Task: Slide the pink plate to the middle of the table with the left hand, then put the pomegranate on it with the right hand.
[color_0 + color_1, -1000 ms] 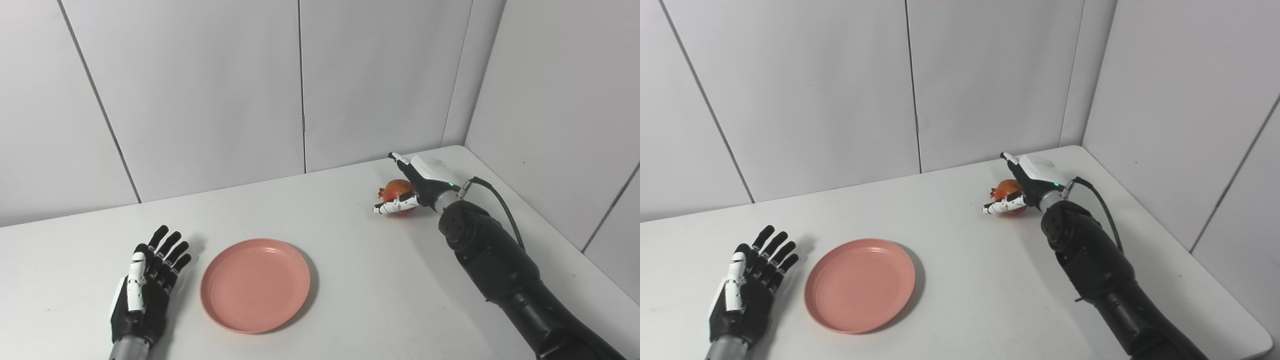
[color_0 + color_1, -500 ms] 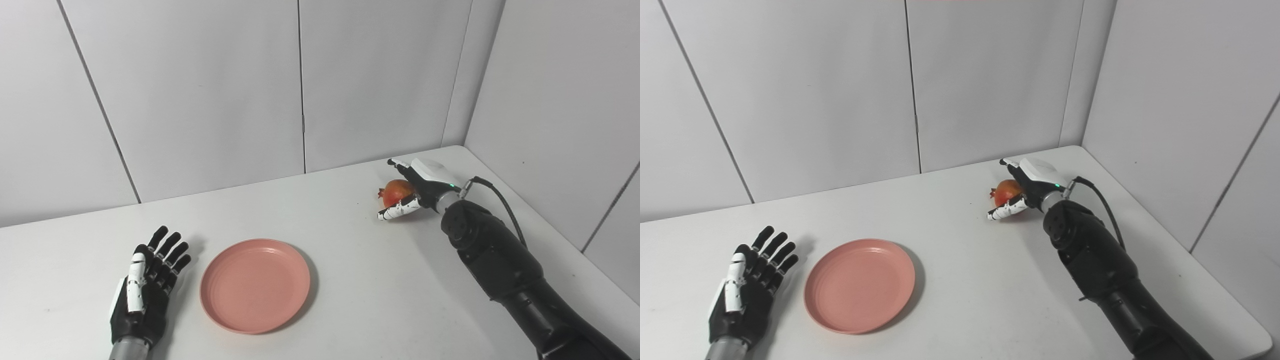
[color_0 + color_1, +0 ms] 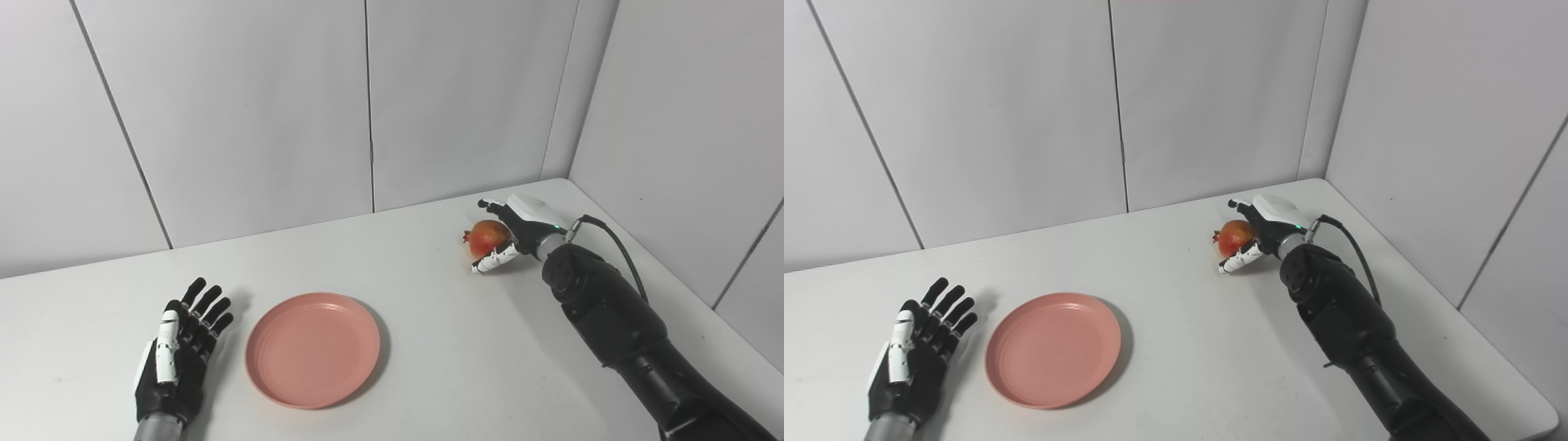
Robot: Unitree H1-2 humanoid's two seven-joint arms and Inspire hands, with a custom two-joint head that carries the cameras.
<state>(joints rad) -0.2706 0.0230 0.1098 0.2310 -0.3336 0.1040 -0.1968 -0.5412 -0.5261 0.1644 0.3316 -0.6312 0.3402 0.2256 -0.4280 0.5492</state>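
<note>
Left eye view: the white desk [image 3: 429, 367] runs back into a corner of pale wall panels [image 3: 245, 110]. Near its front, left of centre, lies the pink plate [image 3: 312, 349], flat and bare inside. Just beside the plate's left rim rests the left hand [image 3: 177, 355], black with a white thumb; it lies on the desk with its fingers stretched and spread, pointing away toward the wall, holding nothing and not touching the plate. At the far right of the desk, near the corner, the right hand [image 3: 511, 236] is open around the pomegranate [image 3: 489, 237]. Dark fingers reach along the fruit's far side, and the white thumb [image 3: 490, 261] lies under its near side. The red fruit's crown points left. Whether the fruit sits on the desk or is raised off it cannot be told. A black cable [image 3: 615, 245] loops from the wrist along the dark forearm, and a small green light shows on the wrist.

Right eye view: the same layout appears shifted leftward. The plate [image 3: 1053, 349] sits well apart from the pomegranate [image 3: 1233, 236], with open desk between them. The left hand [image 3: 915, 352] lies flat and open near the plate's left edge. The right hand [image 3: 1262, 236] stands open around the fruit from its right side, thumb below and fingers above.
</note>
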